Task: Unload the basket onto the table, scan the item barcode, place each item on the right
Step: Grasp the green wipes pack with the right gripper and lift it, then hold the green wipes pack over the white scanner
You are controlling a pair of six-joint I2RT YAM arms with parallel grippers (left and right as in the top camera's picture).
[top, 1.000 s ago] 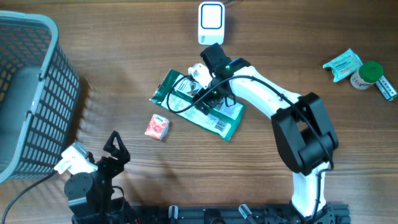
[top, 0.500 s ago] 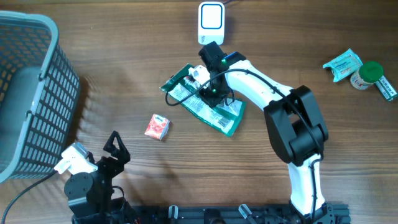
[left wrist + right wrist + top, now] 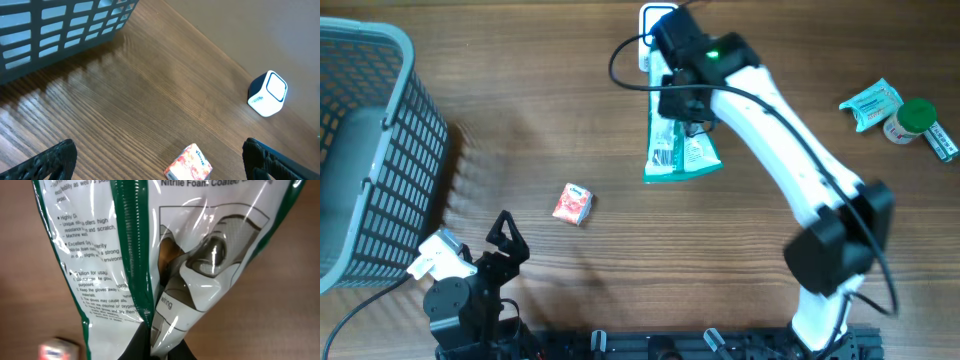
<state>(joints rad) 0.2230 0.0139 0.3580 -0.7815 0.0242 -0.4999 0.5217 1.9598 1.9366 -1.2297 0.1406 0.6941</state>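
Observation:
The item is a green-and-white glove package (image 3: 681,150) with a barcode near its lower end. My right gripper (image 3: 674,98) is shut on it, pinching its top fold. The package hangs just below the white scanner (image 3: 656,14), which my arm partly covers. The right wrist view shows the package (image 3: 110,255) filling the frame, its crumpled edge clamped at my right gripper (image 3: 161,347). My left gripper (image 3: 507,232) rests open near the front left and holds nothing. In its wrist view the left gripper (image 3: 162,161) spans bare table, and the scanner (image 3: 268,93) stands far off.
A small red-and-white tissue pack (image 3: 573,203) lies left of centre, also seen as the tissue pack (image 3: 189,163) between my left fingers' spread. A grey basket (image 3: 365,150) fills the left edge. A teal packet (image 3: 870,103) and a green-capped bottle (image 3: 910,119) lie far right.
My right gripper shut on the package, lifted it off the table and swung it up toward the scanner. The package now hangs lengthwise. The left arm stayed still.

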